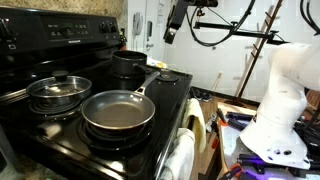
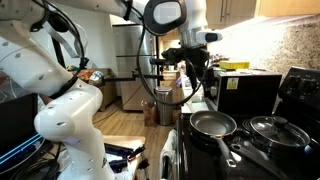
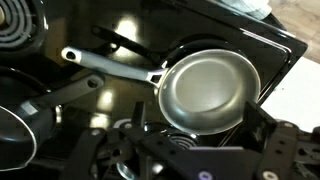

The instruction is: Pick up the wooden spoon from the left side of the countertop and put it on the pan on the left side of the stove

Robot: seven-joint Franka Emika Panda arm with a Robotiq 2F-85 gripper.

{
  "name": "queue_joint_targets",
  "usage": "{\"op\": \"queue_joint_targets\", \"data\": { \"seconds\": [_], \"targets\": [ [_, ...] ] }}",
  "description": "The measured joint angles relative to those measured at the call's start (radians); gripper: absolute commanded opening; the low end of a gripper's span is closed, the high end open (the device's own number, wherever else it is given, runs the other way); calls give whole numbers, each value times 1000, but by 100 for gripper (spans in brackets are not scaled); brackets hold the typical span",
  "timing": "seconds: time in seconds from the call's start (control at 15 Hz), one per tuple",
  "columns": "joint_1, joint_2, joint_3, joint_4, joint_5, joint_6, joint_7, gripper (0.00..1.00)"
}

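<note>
The pan (image 1: 118, 110) sits on the front burner of the black stove (image 1: 60, 125), its silver handle pointing towards the back. It also shows in the other exterior view (image 2: 213, 124) and in the wrist view (image 3: 205, 90). It is empty. My gripper (image 1: 172, 25) hangs high above the far end of the stove, seen too in an exterior view (image 2: 195, 62). In the wrist view its fingers (image 3: 195, 120) stand wide apart with nothing between them, above the pan. The wooden spoon is not visible in any view.
A lidded steel pot (image 1: 58, 92) stands beside the pan, and a tall black pot (image 1: 130, 65) behind it. A white towel (image 1: 185, 150) hangs at the stove's front. A black appliance (image 2: 245, 92) sits on the counter beyond the stove. The robot's white base (image 1: 280, 110) stands beside the range.
</note>
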State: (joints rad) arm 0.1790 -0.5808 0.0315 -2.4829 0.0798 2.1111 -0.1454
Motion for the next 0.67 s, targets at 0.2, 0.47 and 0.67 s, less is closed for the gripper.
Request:
{"op": "queue_joint_targets", "data": {
  "seconds": [0.2, 0.47, 0.67],
  "targets": [
    [61, 126, -6, 82, 47, 0, -105, 100],
    [129, 246, 5, 156, 116, -7, -250, 100],
    [159, 304, 28, 184, 148, -35, -343, 100]
  ]
}}
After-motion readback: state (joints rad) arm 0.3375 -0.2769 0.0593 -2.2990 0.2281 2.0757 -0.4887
